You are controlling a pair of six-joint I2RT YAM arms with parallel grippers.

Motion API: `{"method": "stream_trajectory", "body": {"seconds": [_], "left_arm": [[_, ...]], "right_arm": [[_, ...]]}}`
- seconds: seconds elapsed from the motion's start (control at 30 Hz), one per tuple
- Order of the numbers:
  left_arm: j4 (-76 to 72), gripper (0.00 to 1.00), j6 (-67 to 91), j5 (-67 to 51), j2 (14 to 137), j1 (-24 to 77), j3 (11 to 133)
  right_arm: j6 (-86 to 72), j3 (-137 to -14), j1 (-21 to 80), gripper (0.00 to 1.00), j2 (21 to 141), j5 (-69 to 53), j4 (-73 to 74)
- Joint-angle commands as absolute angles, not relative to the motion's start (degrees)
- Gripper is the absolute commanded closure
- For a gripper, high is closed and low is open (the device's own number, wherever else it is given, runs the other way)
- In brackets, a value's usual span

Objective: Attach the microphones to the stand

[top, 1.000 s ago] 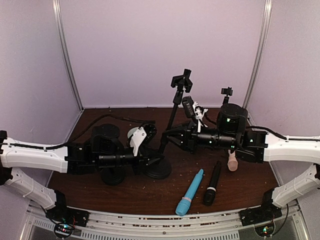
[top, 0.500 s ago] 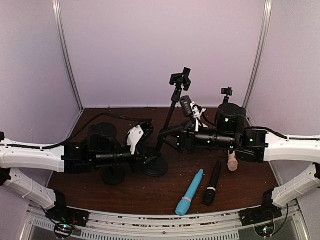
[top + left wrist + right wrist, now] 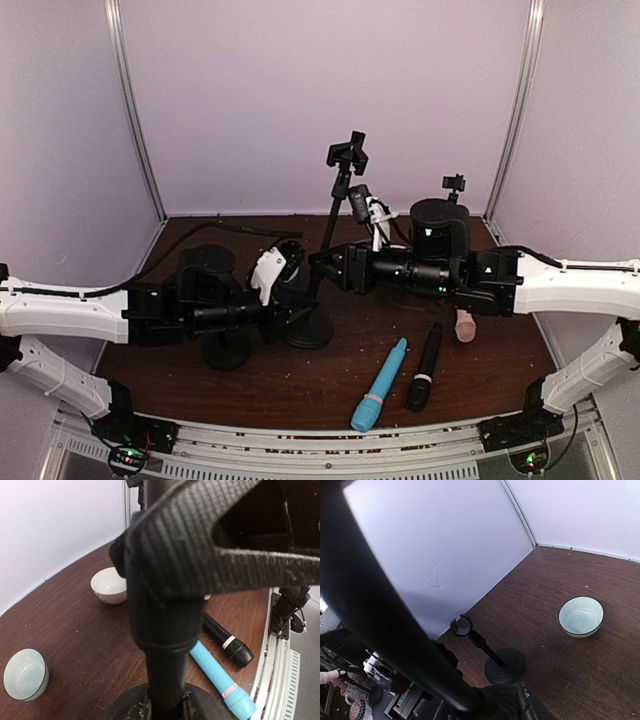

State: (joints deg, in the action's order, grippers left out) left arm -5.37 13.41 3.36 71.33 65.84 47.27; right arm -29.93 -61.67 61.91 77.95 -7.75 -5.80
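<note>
While the light blue microphone (image 3: 380, 385), the black microphone (image 3: 423, 368) and the cream microphone (image 3: 465, 326) lie loose on the table (image 3: 250, 385), the stand (image 3: 335, 215) has shifted left. Our left gripper (image 3: 297, 316) is clenched on its pole near the base. Our right gripper (image 3: 326, 262) meets the pole higher, and we cannot tell whether it grips. We judge the stand is only being positioned.

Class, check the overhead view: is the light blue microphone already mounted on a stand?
No, the light blue microphone lies flat on the table beside the black microphone.
</note>
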Motion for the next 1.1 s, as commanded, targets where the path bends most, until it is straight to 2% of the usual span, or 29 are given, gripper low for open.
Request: {"method": "stream_trajectory", "body": {"seconds": [0.0,0.13,0.2,0.23,0.37,0.53,0.63,0.73,0.9,1.0,1.07], "left_arm": [[-11.97,1.0,13.54,4.13,70.56,66.26,49.91],[-12.2,1.0,13.94,4.64,70.75,66.27,50.01],[-12.5,1.0,14.09,4.35,70.67,66.27,49.92],[-12.68,1.0,14.02,3.77,70.66,66.25,49.91],[-12.78,1.0,11.77,-1.24,70.27,66.27,49.84],[-14.52,1.0,9.78,-14.42,69.8,65.59,49.19],[-14.49,1.0,9.49,-18.02,70.3,65.57,49.82],[-15.03,1.0,9.71,-18.8,70.69,65.57,49.88],[-14.88,1.0,9.76,-17.0,70.97,65.58,49.92],[-14.19,1.0,9.99,-14.84,71.16,65.57,50.17],[-13.88,1.0,10.09,-13.86,71.48,65.57,50.27]], "right_arm": [[-31.7,-62.39,61.96,0.6,78.91,-5.82,-4.09],[-32.08,-62.05,61.96,0.77,79.17,-6.0,-4.07],[-31.27,-61.83,62.03,0.98,79.35,-7.51,-4.74],[-30.4,-61.54,61.91,1.0,79.29,-8.41,-5.22],[-22.11,-58.71,60.87,1.0,77.58,-14.01,-8.2],[-13.44,-47.03,56.42,1.0,73.19,-39.6,-27.54],[-14.57,-44.85,53.55,1.0,73.24,-44.7,-32.79],[-12.57,-46.54,53.18,0.88,73.73,-43.98,-28.36],[-15.37,-46.85,53.32,0.53,71.69,-36.87,-24.95],[-17.88,-45.91,53.74,0.43,69.55,-33.15,-24.42],[-18.12,-46.36,54.23,0.42,68.16,-30.33,-21.48]]}}
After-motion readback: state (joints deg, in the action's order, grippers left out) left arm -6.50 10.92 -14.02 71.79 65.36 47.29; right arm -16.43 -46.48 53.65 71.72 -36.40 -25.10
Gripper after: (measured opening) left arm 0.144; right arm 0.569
